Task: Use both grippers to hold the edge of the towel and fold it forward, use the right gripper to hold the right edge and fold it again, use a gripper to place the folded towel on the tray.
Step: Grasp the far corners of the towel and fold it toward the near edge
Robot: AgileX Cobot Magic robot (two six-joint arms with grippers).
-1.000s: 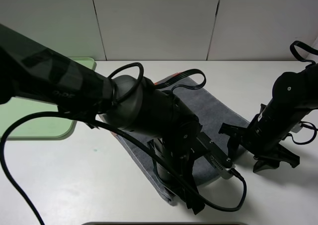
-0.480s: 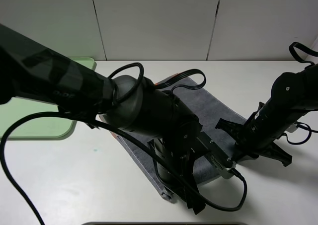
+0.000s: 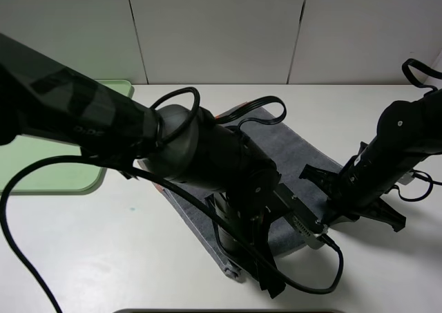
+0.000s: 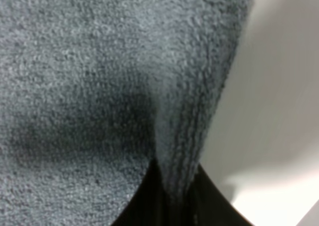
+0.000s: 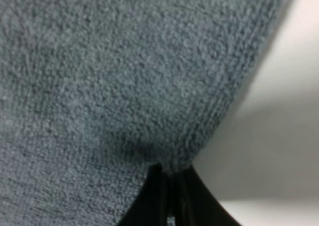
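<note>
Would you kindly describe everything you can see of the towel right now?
The towel is dark grey terry cloth with a ribbed hem and a hint of orange at its far end. It lies spread diagonally on the white table, not yet folded. Its edge is pinched at two spots: the left gripper and the right gripper are each shut on the hem, which bunches between their fingers.

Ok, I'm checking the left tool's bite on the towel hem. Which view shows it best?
The left wrist view: the hem bunches into the shut left tool. The exterior high view hides that pinch behind the arm, showing a curled towel corner beside the gripper. The right wrist view shows the right tool pinching elsewhere.
</note>
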